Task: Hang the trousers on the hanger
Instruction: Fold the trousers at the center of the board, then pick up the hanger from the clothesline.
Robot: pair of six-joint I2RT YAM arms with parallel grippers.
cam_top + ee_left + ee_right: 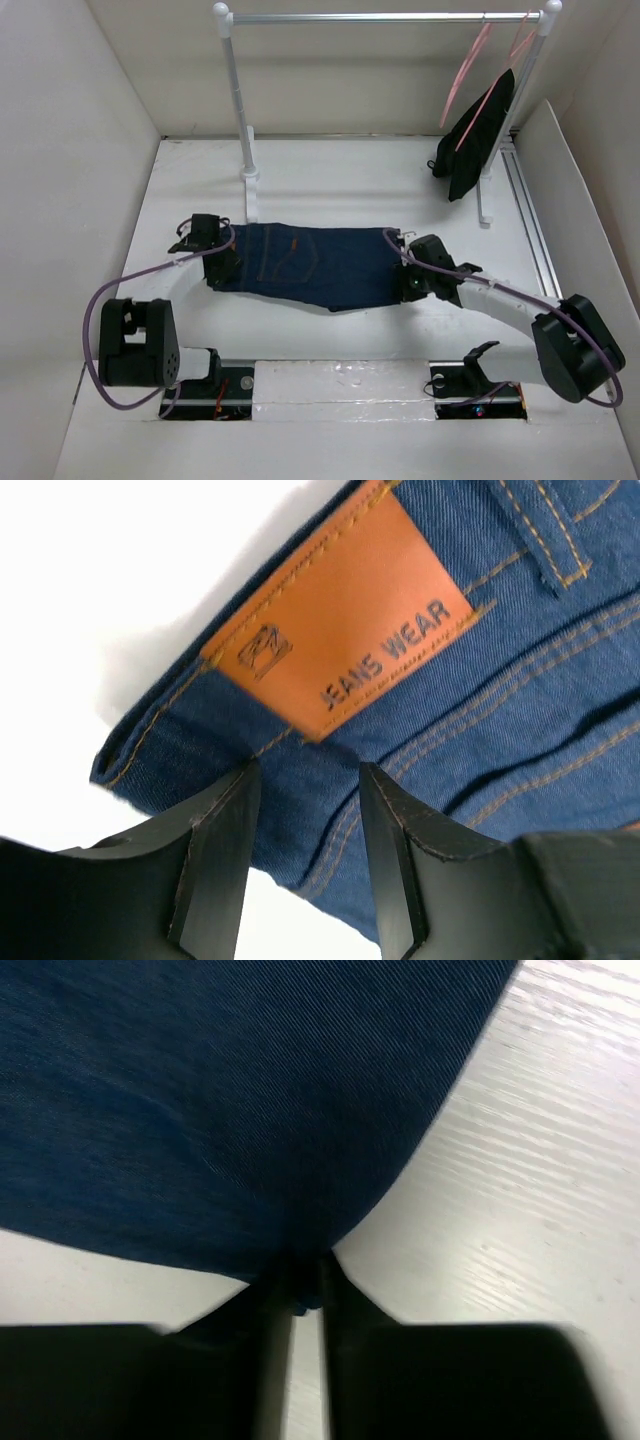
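The trousers (310,262) are dark blue jeans lying folded across the middle of the table. My left gripper (222,265) is at their left end. In the left wrist view it (305,780) is open, its fingers (215,850) either side of the waistband edge (330,810) just below an orange leather patch (340,645). My right gripper (408,283) is at their right end. In the right wrist view it (305,1285) is shut on the denim's edge (230,1130). The pale-pink hanger (464,78) hangs bare on the rail at the back right.
A white clothes rack stands at the back, with its rail (380,17) on top and a left post (240,110). A second pink hanger draped with a black garment (480,135) hangs beside the bare one. White walls enclose the table, and a metal track (530,220) runs along the right.
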